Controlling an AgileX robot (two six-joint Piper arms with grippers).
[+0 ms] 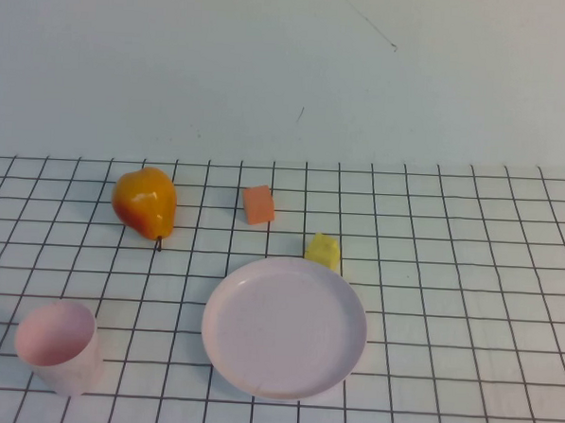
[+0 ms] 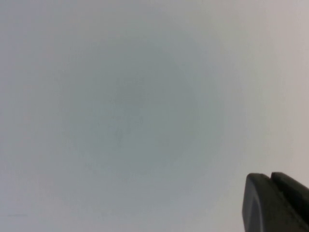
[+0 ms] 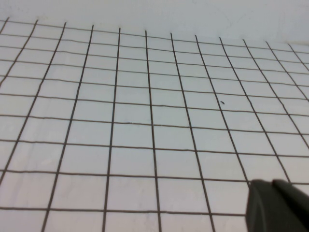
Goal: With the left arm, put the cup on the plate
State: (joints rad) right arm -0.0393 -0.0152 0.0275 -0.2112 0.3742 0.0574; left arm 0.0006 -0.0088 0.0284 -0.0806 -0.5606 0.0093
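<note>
task not started: cup (image 1: 57, 345) upright on table (image 1: 468, 278), front left, well apart from plate (image 1: 284, 327) (bare). left gripper (image 2: 277, 203) and right gripper (image 3: 277, 205) out of high view, fingers shut, empty.

Gridded table (image 1: 450, 277): cup (image 1: 57, 345), plate (image 1: 284, 327), pear (image 1: 145, 201), orange block (image 1: 258, 205), yellow block (image 1: 324, 251)

Small pale pink matte cup (image 1: 57, 345), round pale pink shallow plate (image 1: 284, 327), orange-yellow glossy pear (image 1: 145, 201), orange foam cube (image 1: 258, 205), pale yellow block (image 1: 324, 251), white tablecloth with black grid lines (image 1: 468, 278), black left gripper (image 2: 275, 203), black right gripper (image 3: 277, 205)
</note>
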